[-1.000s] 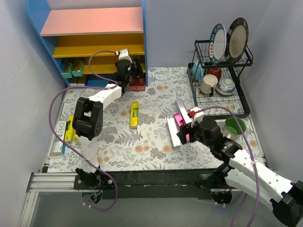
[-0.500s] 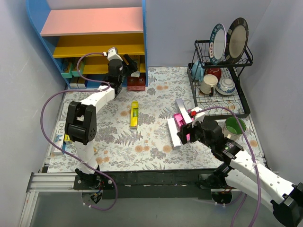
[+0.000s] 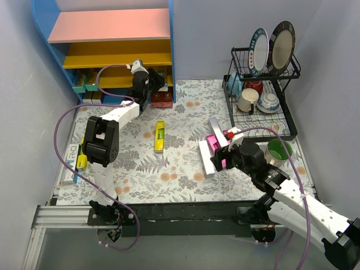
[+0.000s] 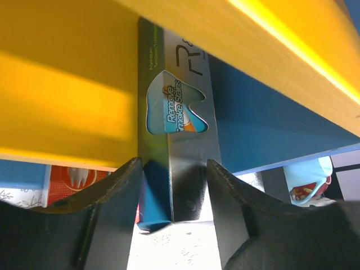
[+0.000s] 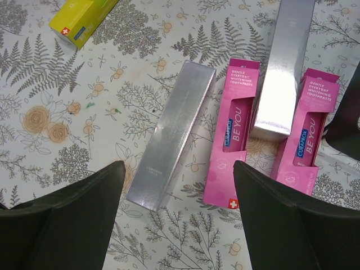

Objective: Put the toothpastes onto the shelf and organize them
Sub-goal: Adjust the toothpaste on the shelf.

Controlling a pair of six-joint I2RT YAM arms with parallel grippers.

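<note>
The desk (image 3: pixel 180 169) wears a cloth printed with flowers and ferns. In its far left corner stands the shelf (image 3: pixel 107 25), with blue sides, a pink top board and yellow boards below. Teal boxes (image 3: pixel 87 81) lie on a lower board and dark red boxes (image 3: pixel 162 100) lie at its foot. Near the middle of the desk lies one yellow box (image 3: pixel 160 135). Toward the right edge lie a silver box (image 5: pixel 171 135) and two pink boxes (image 5: pixel 233 132) side by side, with a second silver box (image 5: pixel 281 67) between the pink ones. Another yellow box (image 3: pixel 82 156) lies at the left edge. A black dish rack (image 3: pixel 288 125) stands in the far right corner, with a green cup (image 3: pixel 278 149) just beside it.
</note>
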